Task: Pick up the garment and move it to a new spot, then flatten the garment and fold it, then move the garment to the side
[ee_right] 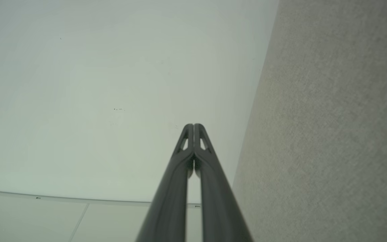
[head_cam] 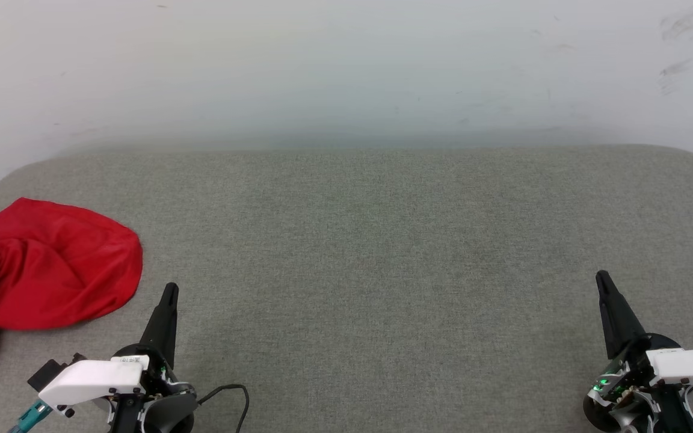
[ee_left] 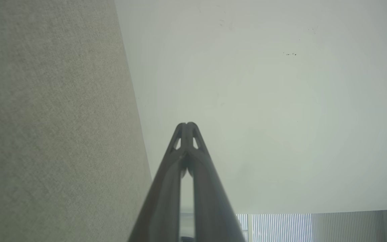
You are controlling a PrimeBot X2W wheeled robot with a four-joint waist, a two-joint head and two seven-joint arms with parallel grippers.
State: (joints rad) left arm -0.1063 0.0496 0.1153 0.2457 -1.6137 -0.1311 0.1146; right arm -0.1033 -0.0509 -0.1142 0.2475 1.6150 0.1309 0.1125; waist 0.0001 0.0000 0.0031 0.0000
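The garment (head_cam: 52,270) lies crumpled at the far left of the grey fabric surface (head_cam: 382,240), red with a white sleeve and striped trim at the left edge of the head view. My left gripper (head_cam: 169,290) stands at the lower left, just right of the garment and apart from it, shut and empty. In the left wrist view the left gripper (ee_left: 187,125) has its tips pressed together. My right gripper (head_cam: 601,276) is at the lower right, far from the garment, shut and empty. The right wrist view shows the right gripper (ee_right: 193,125) with its tips touching.
A pale wall (head_cam: 346,66) rises behind the grey surface's rounded back edge. A black cable (head_cam: 232,394) loops by the left arm's base. The wrist views show the wall, the grey surface and a ribbed panel (ee_left: 281,227).
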